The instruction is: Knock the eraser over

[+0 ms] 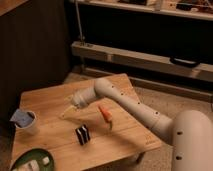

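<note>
The eraser [83,134], a small black block with white stripes, stands on the wooden table [45,100] near its front middle. An orange carrot-shaped piece [105,114] lies to its right, a little further back. My white arm reaches in from the lower right across the table. My gripper [66,111] is at the arm's tip, pointing left and down over the table's middle, behind and left of the eraser and apart from it.
A white cup with a blue object in it [25,120] stands at the table's left edge. A green plate with white pieces [33,161] sits at the front left corner. A dark wall and a shelf rail [145,61] lie behind the table.
</note>
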